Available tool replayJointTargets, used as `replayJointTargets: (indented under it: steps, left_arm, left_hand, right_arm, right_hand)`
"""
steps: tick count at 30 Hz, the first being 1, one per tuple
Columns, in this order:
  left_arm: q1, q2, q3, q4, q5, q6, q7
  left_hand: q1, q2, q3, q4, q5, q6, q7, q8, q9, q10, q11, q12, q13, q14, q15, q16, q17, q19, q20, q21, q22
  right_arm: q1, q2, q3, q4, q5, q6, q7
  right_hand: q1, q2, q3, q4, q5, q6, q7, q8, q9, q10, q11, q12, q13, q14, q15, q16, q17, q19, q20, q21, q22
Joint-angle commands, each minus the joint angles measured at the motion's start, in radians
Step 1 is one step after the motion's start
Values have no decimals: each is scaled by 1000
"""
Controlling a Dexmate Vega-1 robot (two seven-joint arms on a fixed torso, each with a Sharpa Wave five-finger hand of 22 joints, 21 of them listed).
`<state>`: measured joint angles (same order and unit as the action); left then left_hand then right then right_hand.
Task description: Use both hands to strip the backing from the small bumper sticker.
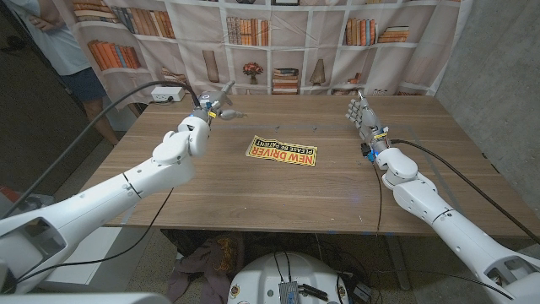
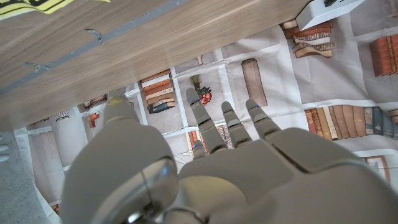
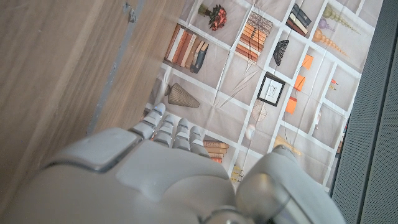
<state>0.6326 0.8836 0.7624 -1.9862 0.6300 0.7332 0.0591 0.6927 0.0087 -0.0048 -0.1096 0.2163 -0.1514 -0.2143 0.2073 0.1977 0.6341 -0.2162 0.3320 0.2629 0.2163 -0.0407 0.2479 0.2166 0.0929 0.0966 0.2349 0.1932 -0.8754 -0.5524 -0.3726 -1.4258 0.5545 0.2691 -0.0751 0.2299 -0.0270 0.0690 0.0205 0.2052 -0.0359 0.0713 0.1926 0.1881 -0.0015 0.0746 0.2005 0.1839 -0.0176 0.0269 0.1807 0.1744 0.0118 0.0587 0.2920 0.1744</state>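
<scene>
The small bumper sticker [image 1: 282, 151], yellow and black with "NEW DRIVER" on it, lies flat near the middle of the wooden table [image 1: 278, 194]. A corner of the sticker [image 2: 31, 5] shows in the left wrist view. My left hand [image 1: 213, 106] hovers over the table's far left part, fingers spread, holding nothing, well left of the sticker. My right hand [image 1: 363, 116] stands at the far right, fingers level and apart, empty, well right of the sticker. In the wrist views the left hand [image 2: 211, 162] and right hand [image 3: 168, 162] show bare fingers with nothing between them.
A bookshelf-print curtain [image 1: 295, 42] hangs behind the table. A white power strip [image 1: 165, 95] lies at the far left corner. A person [image 1: 59, 42] stands at the back left. Cables run along both arms.
</scene>
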Motion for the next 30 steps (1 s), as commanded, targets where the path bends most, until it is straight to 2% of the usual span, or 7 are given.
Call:
replayJointTargets:
  steps: [1, 10, 14, 17, 23, 25, 30]
  left_arm:
    - [4, -7, 29, -22, 161, 41, -111]
    - [7, -16, 52, -7, 293, 58, -201]
    - [20, -74, 64, 31, 343, 113, -229]
    - [15, -83, 84, 43, 393, 118, -260]
    - [23, -102, 64, 50, 375, 106, -305]
    - [33, -115, 57, 56, 368, 110, -293]
    - [33, -116, 58, 57, 372, 90, -307]
  left_hand:
    - [24, 6, 6, -7, 9, 10, -4, 6, 2, 13, -1, 6, 4, 10, -135, 5, 1, 8, 1, 6, 3]
    - [54, 19, 17, -17, 11, 23, -3, 9, 2, 41, -1, 14, 7, 17, -145, 1, 1, 6, -2, 3, 3]
    - [60, 19, 18, -19, 10, 23, -4, 8, 1, 37, 0, 11, 8, 3, -139, -7, 1, 0, -1, 0, 2]
    - [58, 18, 15, -16, 8, 22, -3, 6, 1, 22, 1, 4, 8, -3, -131, -10, 2, -3, -2, -2, 2]
    - [40, 15, 5, -5, 4, 15, 1, 1, 1, -7, 2, -11, 8, -11, -118, -15, 4, -5, -2, -4, 2]
    - [84, 70, 39, -13, 0, 15, 2, 1, 1, -17, -1, -20, 9, -13, -117, -17, 5, -6, -1, -5, 2]
    - [126, 91, 63, -29, -8, 17, 0, 1, 1, -23, -1, -28, 9, -16, -115, -21, 3, -10, 0, -8, 2]
  right_arm:
    - [4, 7, -6, 16, 21, -13, 19]
    - [9, 13, -12, 28, 30, -20, 28]
    - [16, 21, -15, 37, 32, -15, 32]
    - [18, 26, -16, 43, 34, -14, 33]
    - [16, 26, -17, 41, 35, -18, 29]
    - [14, 25, -17, 39, 35, -19, 27]
    - [13, 28, -16, 41, 39, -17, 29]
  right_hand:
    - [6, 12, 0, 1, 0, 1, -1, 5, 4, 4, -5, 7, 1, -1, -2, 5, 5, -4, 9, -3, 4]
    - [7, 15, 1, 0, -1, 1, -2, 5, 4, 4, -5, 7, 1, -2, -2, 5, 5, -4, 10, -7, 4]
    - [8, 16, 1, 0, -1, 4, -2, 6, 4, 3, -5, 7, 1, -2, -3, 5, 5, -4, 10, -9, 4]
    - [8, 16, 1, -1, -1, 5, -1, 7, 4, 3, -6, 7, 1, -2, -4, 4, 5, -3, 10, -11, 4]
    - [8, 17, 0, -1, -1, 5, -2, 6, 4, 3, -7, 7, 1, -2, -4, 4, 5, -3, 11, -14, 4]
    - [7, 17, 0, -1, -2, 5, -2, 6, 4, 3, -7, 7, 1, -2, -4, 4, 5, -3, 11, -15, 4]
    - [7, 17, -1, -2, -2, 5, -2, 6, 4, 2, -6, 6, 1, -2, -3, 4, 5, -2, 11, -17, 4]
